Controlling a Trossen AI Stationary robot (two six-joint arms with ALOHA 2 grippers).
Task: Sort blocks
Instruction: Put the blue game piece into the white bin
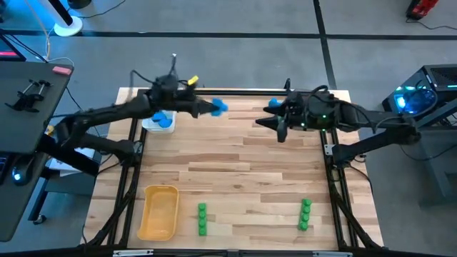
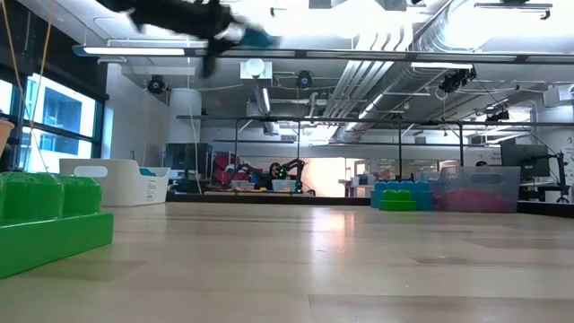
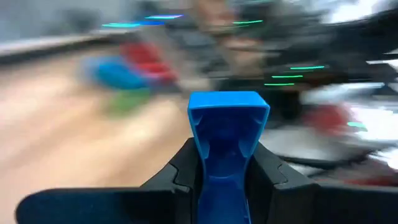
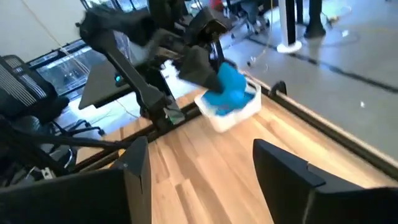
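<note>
Left end effector (image 1: 214, 108) clamped on a blue block (image 1: 221, 107), held in the air above the far side of the desk (image 1: 235, 164), just past the white tray (image 1: 158, 123) that has more blue blocks in it. Right end effector (image 4: 199, 168) is over the far right part of the desk, fingers spread wide, nothing between them. Green blocks (image 1: 202, 218) and (image 1: 305, 214) sit in two short rows near the front edge, yellow tray (image 1: 158, 211) beside the left row
</note>
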